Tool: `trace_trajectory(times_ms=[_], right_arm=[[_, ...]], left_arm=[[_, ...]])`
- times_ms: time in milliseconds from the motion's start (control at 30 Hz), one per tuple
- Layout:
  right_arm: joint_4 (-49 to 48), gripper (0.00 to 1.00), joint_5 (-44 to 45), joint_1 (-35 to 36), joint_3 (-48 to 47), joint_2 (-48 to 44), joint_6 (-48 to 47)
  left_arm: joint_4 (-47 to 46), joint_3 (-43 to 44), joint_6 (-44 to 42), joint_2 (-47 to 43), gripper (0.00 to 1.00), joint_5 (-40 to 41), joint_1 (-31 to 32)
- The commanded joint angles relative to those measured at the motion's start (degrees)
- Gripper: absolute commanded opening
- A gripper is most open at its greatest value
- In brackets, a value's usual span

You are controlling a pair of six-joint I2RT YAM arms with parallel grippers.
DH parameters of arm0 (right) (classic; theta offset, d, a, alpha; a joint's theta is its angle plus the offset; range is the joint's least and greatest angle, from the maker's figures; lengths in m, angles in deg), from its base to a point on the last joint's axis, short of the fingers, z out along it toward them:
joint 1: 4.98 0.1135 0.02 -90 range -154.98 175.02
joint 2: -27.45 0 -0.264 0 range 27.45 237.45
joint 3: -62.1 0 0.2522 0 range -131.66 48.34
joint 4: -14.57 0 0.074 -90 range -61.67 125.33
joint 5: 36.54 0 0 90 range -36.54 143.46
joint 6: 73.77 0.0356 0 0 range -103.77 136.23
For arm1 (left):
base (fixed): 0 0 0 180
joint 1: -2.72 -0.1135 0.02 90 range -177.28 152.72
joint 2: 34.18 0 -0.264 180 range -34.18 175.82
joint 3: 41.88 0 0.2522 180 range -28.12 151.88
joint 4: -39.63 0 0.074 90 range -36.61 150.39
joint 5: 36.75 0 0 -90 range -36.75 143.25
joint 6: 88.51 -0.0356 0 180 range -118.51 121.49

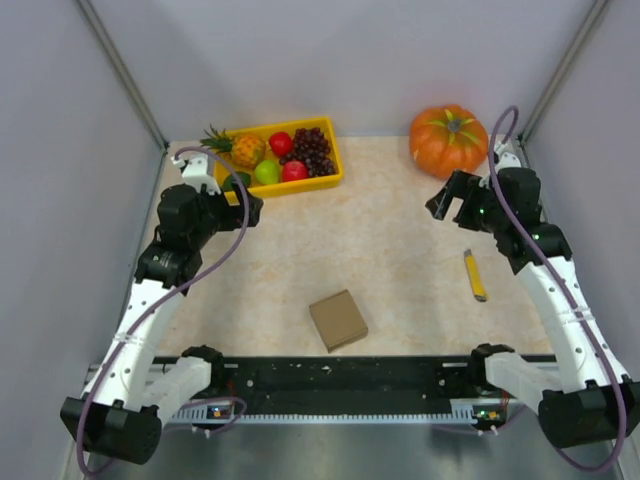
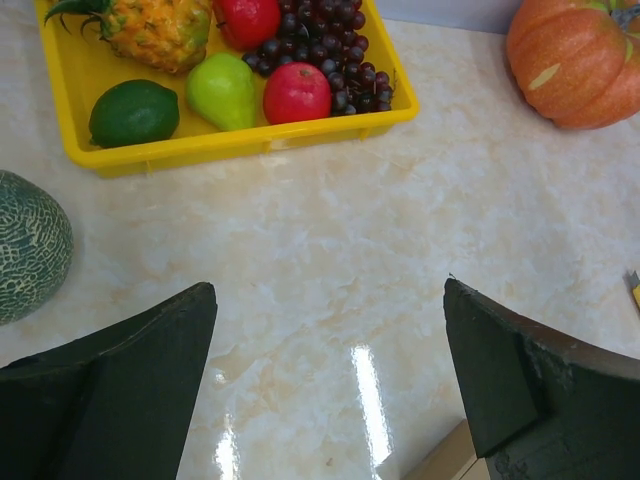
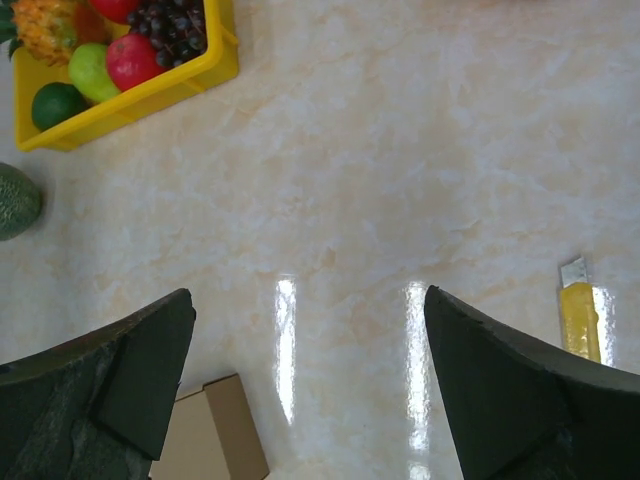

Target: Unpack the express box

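Note:
The express box (image 1: 338, 319) is a small flat brown cardboard box lying closed on the table near the front middle. A corner of it shows at the bottom of the right wrist view (image 3: 210, 435) and of the left wrist view (image 2: 450, 462). My left gripper (image 1: 243, 205) is open and empty, raised over the table's left side near the yellow tray. My right gripper (image 1: 447, 200) is open and empty, raised at the right near the pumpkin. Both are far from the box.
A yellow fruit tray (image 1: 330, 176) holding several fruits stands at the back left. An orange pumpkin (image 1: 448, 139) sits at the back right. A yellow utility knife (image 1: 475, 275) lies at the right. A green melon (image 2: 28, 244) is at the left.

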Motion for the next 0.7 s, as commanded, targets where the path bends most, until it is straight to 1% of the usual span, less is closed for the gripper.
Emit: trace_trajectory(times_ms=[0,100,133,167,200,233,267,367,400,433,467,500,567,600,667], right_arm=[[-1.35,0.95,0.44,4.52,0.19,-1.28,-1.31],[-1.44,0.95,5.62,11.11,0.54,-1.81,-2.27],[-1.44,0.95,9.21,13.30,0.63,-1.90,-2.54],[-1.44,0.95,11.24,18.72,0.80,-1.81,-3.06],[-1.61,0.94,13.35,21.47,1.24,-1.55,-3.85],[-2.05,0.94,17.29,24.89,1.50,-1.20,-4.30],[-2.31,0.94,19.15,30.67,1.94,-0.85,-4.56],[-2.41,0.94,24.44,39.49,2.65,2.31,-3.69],[-2.40,0.92,25.32,45.08,2.73,3.19,-3.16],[-2.40,0.91,26.98,47.58,2.82,5.29,-2.55],[-2.40,0.91,27.08,50.39,2.91,6.27,-1.93],[-2.40,0.89,26.91,54.85,3.09,7.23,-0.88],[-2.40,0.87,27.17,59.53,3.35,10.40,0.61],[-2.06,0.82,27.08,63.56,3.35,11.45,1.14],[-1.27,0.73,25.51,66.14,3.52,13.56,3.59]], left_arm=[[-1.60,-0.59,3.90,-1.33,0.99,1.57,-0.04],[-2.74,-0.85,7.14,-0.28,0.99,-2.55,-0.13],[-3.09,-0.94,8.81,-0.01,0.99,-3.87,-0.13],[-3.09,-0.94,12.83,0.86,0.99,-4.06,-0.13],[-2.57,-0.94,15.21,1.39,0.99,-3.28,-0.13],[-0.30,-0.33,17.59,1.92,0.99,-1.27,-0.13],[0.33,-0.07,18.83,2.88,0.99,-1.69,-0.13],[1.30,0.11,15.26,3.59,0.99,-5.02,-0.22],[1.74,0.11,14.98,3.51,0.99,-4.86,-0.39],[2.00,-0.50,14.63,3.16,0.99,-4.51,-0.48],[1.22,-1.20,11.06,2.46,0.99,-6.16,-0.57],[1.21,-1.73,10.15,2.28,0.99,-6.17,-0.57],[1.74,-2.87,9.88,2.10,0.99,-5.47,-0.74],[1.83,-3.75,9.44,2.01,0.99,-6.60,-0.74],[2.09,-4.54,8.56,1.58,0.99,-8.36,-0.74]])
